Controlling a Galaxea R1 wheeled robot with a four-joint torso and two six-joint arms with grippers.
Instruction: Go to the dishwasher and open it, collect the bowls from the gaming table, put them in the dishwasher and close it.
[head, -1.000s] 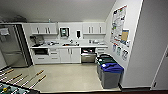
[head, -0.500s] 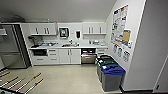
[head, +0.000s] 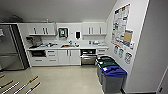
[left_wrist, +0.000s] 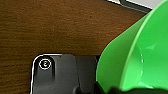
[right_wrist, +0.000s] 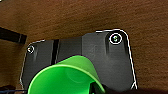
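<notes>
- The dishwasher (head: 88, 57) stood in the kitchen run at the far wall, under the bench (head: 67, 46) and right of the white cabinet doors (head: 69, 57); it seemed to be open, with a dark gap above its silver front, though the head view was too soft to be sure.
- A wide green bowl (left_wrist: 140, 57) sat large in the left wrist view, its rim at the left gripper, which looked clamped on it.
- A smaller green bowl (right_wrist: 66, 76) sat likewise in the right wrist view; the right gripper looked closed on it too, but the fingers themselves were hard to make out.
- A brown wooden surface (left_wrist: 50, 27) lay below both wrists.
- Risk: three bins (head: 111, 73) stood along the right wall just beside the dishwasher, so a line too far right could clip them on the approach.
- Risk: both bowls were smooth plastic, held only at an edge; a jolt or sharp turn of the base could tilt one or let it slip out.
- Against the earlier head frames, the kitchen showed much the same but sat a little larger and shifted, which I read as the camera having driven closer, not the things having moved.
</notes>
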